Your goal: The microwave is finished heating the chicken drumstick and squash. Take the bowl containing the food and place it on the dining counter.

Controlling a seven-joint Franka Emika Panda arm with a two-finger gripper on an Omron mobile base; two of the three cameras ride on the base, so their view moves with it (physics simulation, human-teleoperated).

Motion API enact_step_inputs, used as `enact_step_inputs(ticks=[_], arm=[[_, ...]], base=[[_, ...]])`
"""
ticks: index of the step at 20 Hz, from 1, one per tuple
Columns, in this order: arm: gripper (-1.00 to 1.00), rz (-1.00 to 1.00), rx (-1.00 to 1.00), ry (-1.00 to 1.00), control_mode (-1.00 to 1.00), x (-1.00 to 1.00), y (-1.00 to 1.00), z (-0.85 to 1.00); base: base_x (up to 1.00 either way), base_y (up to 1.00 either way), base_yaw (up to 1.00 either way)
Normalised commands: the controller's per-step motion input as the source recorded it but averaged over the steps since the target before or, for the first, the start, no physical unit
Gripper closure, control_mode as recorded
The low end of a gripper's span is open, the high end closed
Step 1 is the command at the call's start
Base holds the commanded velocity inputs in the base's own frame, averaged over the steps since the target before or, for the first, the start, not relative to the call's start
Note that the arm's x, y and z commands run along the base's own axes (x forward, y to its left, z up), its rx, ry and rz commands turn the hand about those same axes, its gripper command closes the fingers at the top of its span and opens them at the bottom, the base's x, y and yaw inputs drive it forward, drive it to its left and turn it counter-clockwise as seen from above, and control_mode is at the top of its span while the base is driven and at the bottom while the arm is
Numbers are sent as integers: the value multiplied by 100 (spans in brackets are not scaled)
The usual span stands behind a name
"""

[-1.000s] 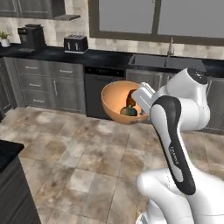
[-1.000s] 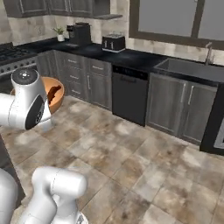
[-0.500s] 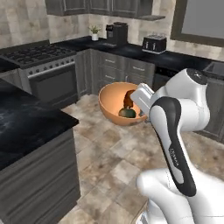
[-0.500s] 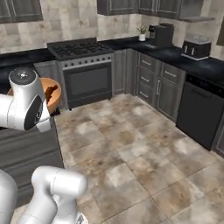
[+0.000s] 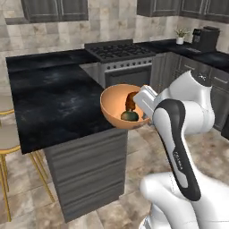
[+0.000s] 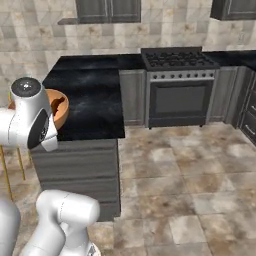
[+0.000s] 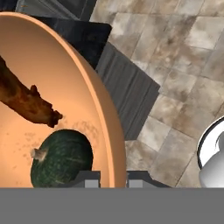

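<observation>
My gripper (image 5: pixel 144 110) is shut on the near rim of the orange-tan bowl (image 5: pixel 115 105), holding it in the air beside the front corner of the black dining counter (image 5: pixel 49 100). Inside the bowl lie the reddish-brown chicken drumstick (image 5: pixel 130 100) and the dark green squash (image 5: pixel 130 116). In the hand view the gripper (image 7: pixel 113 177) pinches the bowl's rim (image 7: pixel 103 109), with the squash (image 7: pixel 61 159) and drumstick (image 7: pixel 22 103) inside and the counter's corner (image 7: pixel 87 37) below. From the right, the bowl (image 6: pixel 60 107) sits partly behind my arm, over the dining counter's (image 6: pixel 95 97) near edge. The microwave is out of view.
A stove with an oven (image 5: pixel 120 53) (image 6: pixel 180 82) stands behind the counter. Tan stools on yellow legs (image 5: pixel 6 143) stand at the counter's left side. A plant (image 5: pixel 180 35) and a coffee machine (image 5: pixel 205 38) sit on the far worktop. Tiled floor (image 6: pixel 190 170) lies open to the right.
The whole picture has swung as the base turned: the stove and dining counter now stand ahead. The bowl stays in my shut gripper, now close to the counter's corner.
</observation>
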Motion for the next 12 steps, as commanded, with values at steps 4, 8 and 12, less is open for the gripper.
enact_step_inputs(ticks=[4,8,12], arm=[[100,0,0,0,100,0,0,0],[100,0,0,0,100,0,0,0],[100,0,0,0,100,0,0,0]], base=[[60,10,58],[66,18,28],[73,1,1]])
